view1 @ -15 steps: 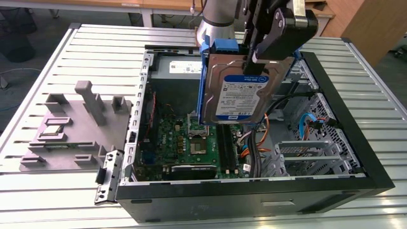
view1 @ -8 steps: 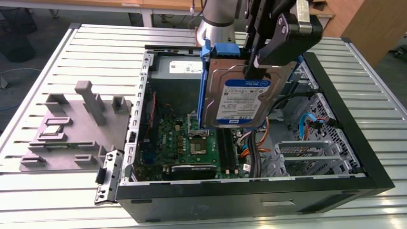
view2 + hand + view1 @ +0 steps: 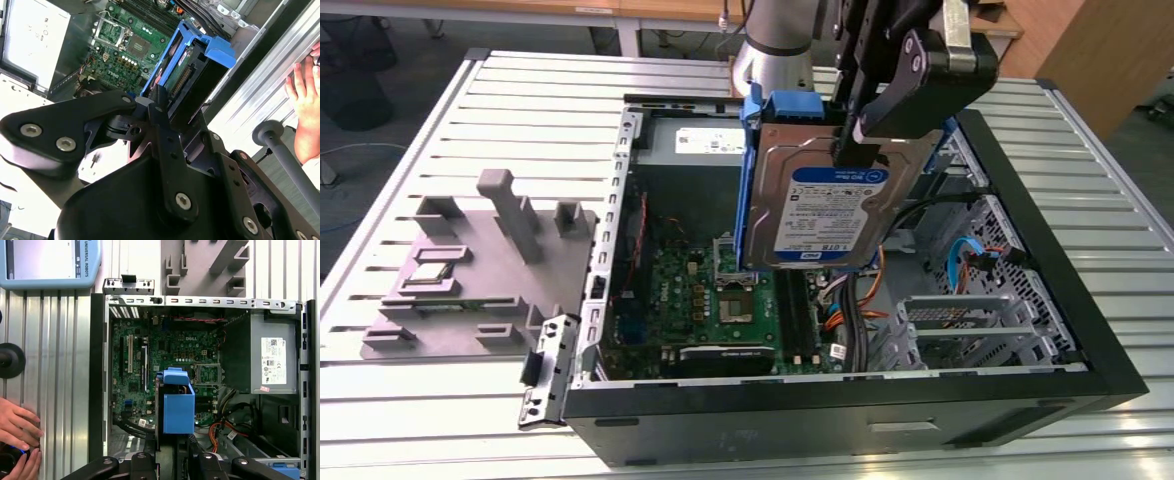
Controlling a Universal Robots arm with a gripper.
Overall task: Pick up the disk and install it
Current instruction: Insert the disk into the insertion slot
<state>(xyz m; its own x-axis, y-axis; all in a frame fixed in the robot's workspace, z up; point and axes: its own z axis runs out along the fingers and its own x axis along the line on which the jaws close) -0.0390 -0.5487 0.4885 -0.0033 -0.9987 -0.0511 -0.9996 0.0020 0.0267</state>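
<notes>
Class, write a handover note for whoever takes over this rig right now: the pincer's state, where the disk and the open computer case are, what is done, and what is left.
Pincer: shut on the disk, gripping it at its upper end.
Disk: held upright over the open computer case, above the motherboard.
Done: the disk is picked up.
Left: the disk is not yet seated anywhere in the case.
Note: a person's hand lies on the slatted table beside the case.
</notes>
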